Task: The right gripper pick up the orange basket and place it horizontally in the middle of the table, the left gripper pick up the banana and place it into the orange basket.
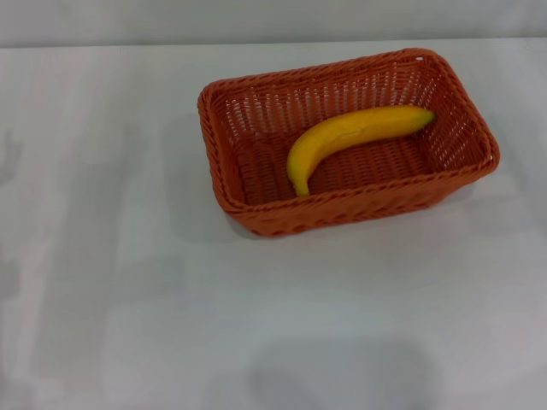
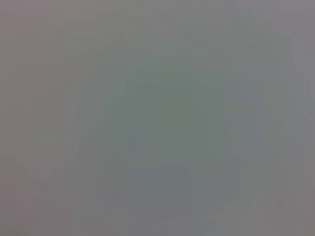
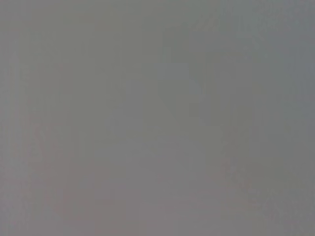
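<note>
In the head view, the orange basket (image 1: 256, 184) is sitting on the white table (image 1: 128, 299), a little toward the far side and slightly to the right of the middle, with its long side running across the view and a little turned. The banana (image 1: 342, 137) is lying inside the basket, on its woven floor, curving from the near left part up to the far right part; its dark tip is pointing to the right rim. Neither the left gripper nor the right gripper is appearing in this view, and nothing is touching the basket or the banana. The left wrist view is showing only a plain grey, featureless surface, so I cannot tell how the jaws of the left gripper are standing. The right wrist view is giving the same flat grey field, and the jaws of the right gripper cannot be judged either.
</note>
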Robot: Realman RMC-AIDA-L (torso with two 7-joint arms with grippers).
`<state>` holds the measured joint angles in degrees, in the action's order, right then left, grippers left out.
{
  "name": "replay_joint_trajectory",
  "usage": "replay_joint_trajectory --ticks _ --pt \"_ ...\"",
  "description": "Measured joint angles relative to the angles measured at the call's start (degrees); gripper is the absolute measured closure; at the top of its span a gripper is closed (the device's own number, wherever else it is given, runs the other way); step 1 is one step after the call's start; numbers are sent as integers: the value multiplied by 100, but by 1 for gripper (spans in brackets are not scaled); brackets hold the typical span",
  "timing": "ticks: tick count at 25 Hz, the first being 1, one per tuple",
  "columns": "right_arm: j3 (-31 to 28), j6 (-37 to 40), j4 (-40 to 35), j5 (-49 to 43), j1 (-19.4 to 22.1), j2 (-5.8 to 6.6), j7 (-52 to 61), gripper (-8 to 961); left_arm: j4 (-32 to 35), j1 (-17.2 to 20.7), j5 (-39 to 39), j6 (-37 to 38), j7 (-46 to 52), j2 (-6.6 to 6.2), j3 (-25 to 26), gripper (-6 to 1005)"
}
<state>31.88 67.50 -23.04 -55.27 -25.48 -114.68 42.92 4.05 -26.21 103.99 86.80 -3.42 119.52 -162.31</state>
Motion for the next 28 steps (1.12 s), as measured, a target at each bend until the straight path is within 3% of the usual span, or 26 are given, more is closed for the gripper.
replay_joint_trajectory --ticks 8,15,28 --pt "-641 -9 193 351 5 -22 -1163 94 -39 170 413 -216 -174 -8 29 124" --pt "-670 -24 254 941 222 -23 -1528 94 -52 172 550 -312 -383 -20 26 124" --pt "-688 7 266 1020 463 -27 -1543 94 -11 196 461 -322 -385 -21 -38 124"
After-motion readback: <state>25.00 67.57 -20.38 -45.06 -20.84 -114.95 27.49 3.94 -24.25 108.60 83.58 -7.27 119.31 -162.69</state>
